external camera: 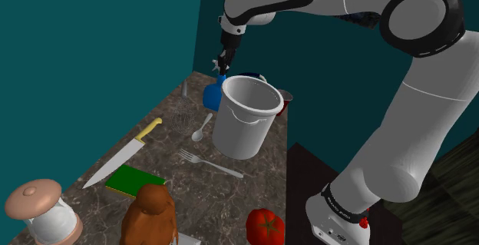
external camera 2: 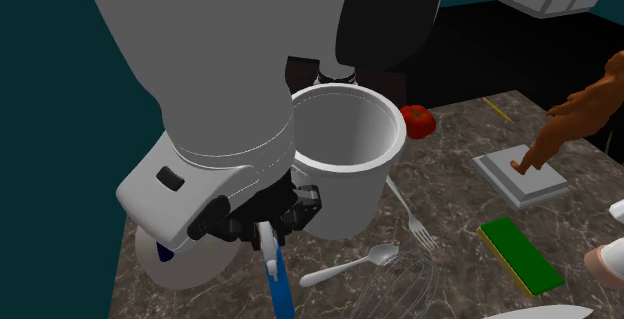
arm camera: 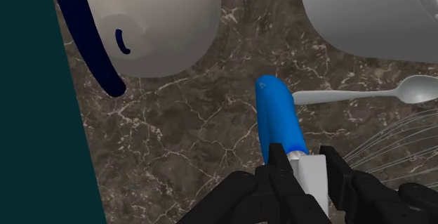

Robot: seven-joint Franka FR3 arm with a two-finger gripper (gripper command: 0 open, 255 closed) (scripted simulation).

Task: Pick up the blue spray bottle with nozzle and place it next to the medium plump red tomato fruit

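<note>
The blue spray bottle [arm camera: 279,117] points away from my gripper [arm camera: 303,156], whose black fingers are shut on its white nozzle end [arm camera: 310,179]. In the shoulder view the gripper [external camera: 222,64] stands at the back of the marble counter, right over the bottle [external camera: 213,94]. The second exterior view has the bottle [external camera 2: 281,285] hanging below the gripper [external camera 2: 267,233]; I cannot tell whether its base touches the counter. The red tomato [external camera: 265,226] sits far off at the counter's near edge, by the stand, and shows again [external camera 2: 417,120] behind the white pot.
A tall white pot [external camera: 246,117] stands right beside the bottle, and a white rounded vessel with a dark blue handle [arm camera: 144,26] is close by. Spoon [external camera: 201,128], fork [external camera: 209,163], knife [external camera: 123,153], green block [external camera: 135,180], whisk [external camera 2: 402,285] and brown figure [external camera: 150,216] lie scattered around the counter. Teal walls close in.
</note>
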